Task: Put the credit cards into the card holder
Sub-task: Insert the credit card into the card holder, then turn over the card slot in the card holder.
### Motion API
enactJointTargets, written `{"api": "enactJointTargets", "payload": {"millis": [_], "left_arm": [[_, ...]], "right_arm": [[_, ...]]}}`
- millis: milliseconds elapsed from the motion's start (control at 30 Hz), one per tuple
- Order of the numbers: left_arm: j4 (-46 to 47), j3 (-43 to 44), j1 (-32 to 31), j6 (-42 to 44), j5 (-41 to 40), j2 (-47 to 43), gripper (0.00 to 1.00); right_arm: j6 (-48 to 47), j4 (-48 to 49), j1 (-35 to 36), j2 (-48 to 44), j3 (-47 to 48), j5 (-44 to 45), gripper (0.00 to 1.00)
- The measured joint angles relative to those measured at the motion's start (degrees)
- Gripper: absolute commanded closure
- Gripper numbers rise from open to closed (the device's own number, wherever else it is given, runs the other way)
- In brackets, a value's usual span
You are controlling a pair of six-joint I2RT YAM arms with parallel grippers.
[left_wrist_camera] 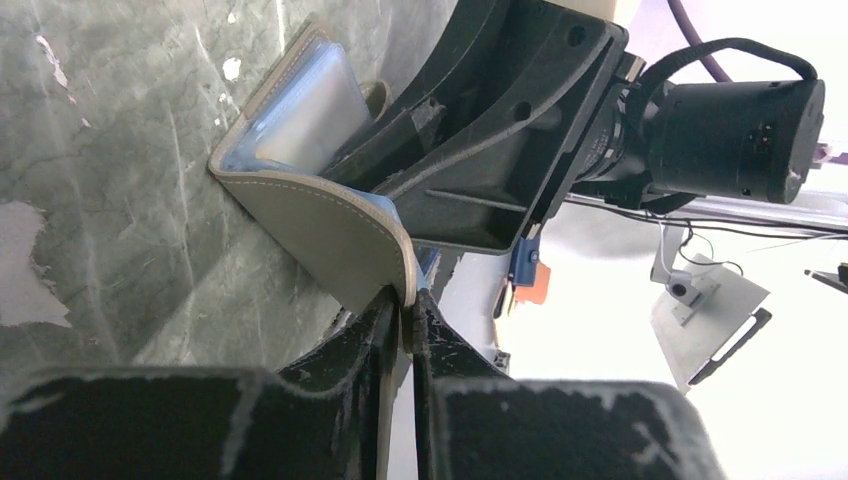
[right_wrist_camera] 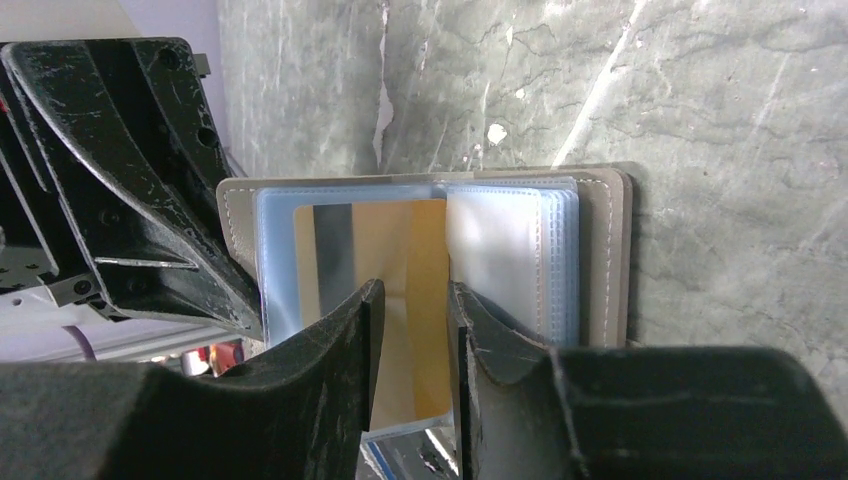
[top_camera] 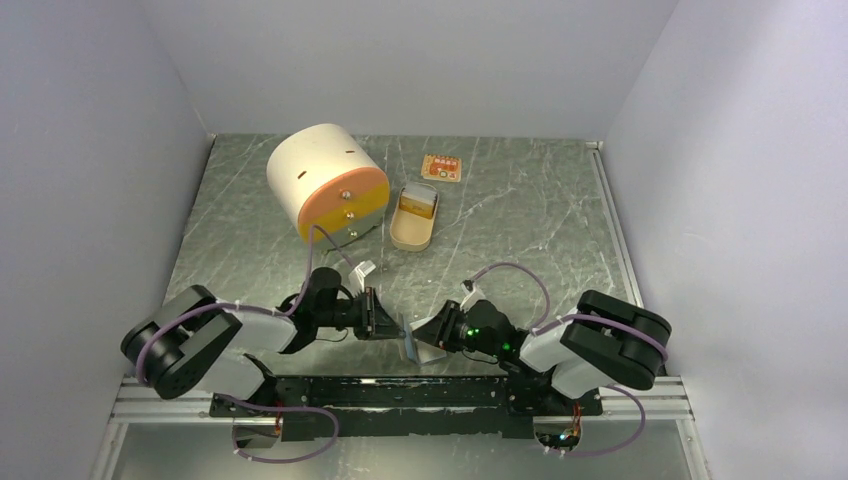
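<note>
The card holder is a taupe stitched booklet with clear plastic sleeves, held open on edge between the arms at the near table edge. My left gripper is shut on the free edge of its cover. In the right wrist view a gold-orange credit card with a grey stripe lies inside the left sleeve. My right gripper stands in front of it, jaws apart, with nothing between them. Its right finger rests against the stack of empty sleeves. From above, the left gripper and right gripper meet at the holder.
A white drum with an orange face stands at the back left. Beside it is a tan oval tin with something gold inside. A small orange-red card lies further back. Pale walls close in the marbled table.
</note>
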Motion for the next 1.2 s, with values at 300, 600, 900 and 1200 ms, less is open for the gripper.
{"api": "enactJointTargets", "payload": {"millis": [300,600,900,1200], "left_arm": [[-17.0,5.6,-1.1,4.3,-6.7,-4.0,0.86],[-24.9,8.5,-2.4,6.6,-10.9,-1.0,0.87],[-25.8,10.2,-3.1,7.1,-11.1,-0.3,0.83],[-25.1,11.3,-3.8,7.1,-11.0,1.7,0.85]], "right_arm": [[-2.6,-10.3,0.0,-8.4,0.5,2.9,0.56],[-3.8,-16.5,0.0,-13.5,0.5,5.2,0.56],[-3.8,-11.5,0.0,-8.7,0.2,4.8,0.59],[-3.5,-6.6,0.0,-6.1,-0.7,4.1,0.58]]}}
